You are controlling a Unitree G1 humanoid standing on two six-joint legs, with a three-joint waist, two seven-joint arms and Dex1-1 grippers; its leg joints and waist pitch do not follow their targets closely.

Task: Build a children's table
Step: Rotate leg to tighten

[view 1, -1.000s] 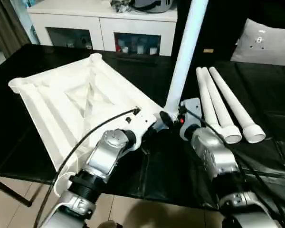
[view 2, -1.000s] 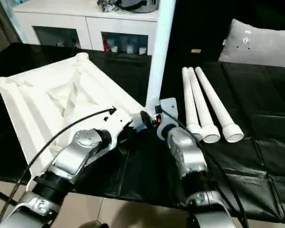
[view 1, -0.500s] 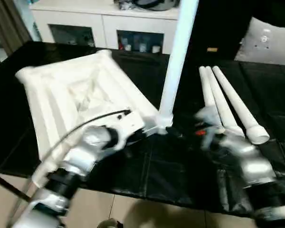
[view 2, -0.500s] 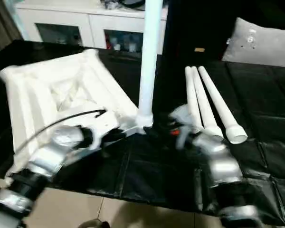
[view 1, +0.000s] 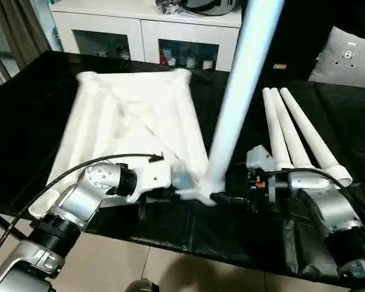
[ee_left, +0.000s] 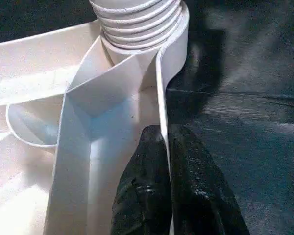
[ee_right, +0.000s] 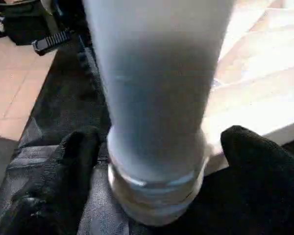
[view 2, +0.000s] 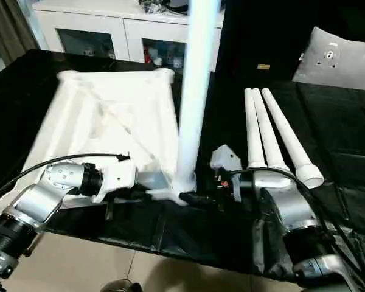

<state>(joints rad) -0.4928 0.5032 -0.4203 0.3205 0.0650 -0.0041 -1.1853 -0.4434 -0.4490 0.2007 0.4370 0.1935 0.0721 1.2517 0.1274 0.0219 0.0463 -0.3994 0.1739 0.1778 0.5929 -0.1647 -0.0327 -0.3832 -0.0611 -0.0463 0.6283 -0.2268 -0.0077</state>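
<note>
While the black-covered tabletop [view 1: 328,121] carries everything, the biggest piece on it is the white table top [view 1: 134,128], lying upside down with its ribbed underside facing up. Its long axis runs from the near edge away toward the white cabinet [view 1: 140,30] behind, and one round corner socket sits at the near edge in front of the robot. From that socket a white leg [view 1: 234,115] stands upright, tilted a little to the right, its upper end leaving the picture. Its ribbed, threaded foot [ee_left: 137,22] sits in the socket.

Three spare legs [view 1: 295,134] lie side by side on the right, touching one another, wide ends toward the robot, narrow ends pointing away. A grey cushion [view 1: 347,61] rests at the far right.

The left claw [ee_left: 164,166] is closed, its two black fingers [ee_left: 198,191] pinching the thin wall of the table top just beside the socket. The right claw [ee_right: 154,161] is spread wide, one finger [ee_right: 259,161] on each side of the upright leg's base, close beside it; whether they touch it I cannot tell. A black cable [view 1: 67,176] loops over the left forearm.
</note>
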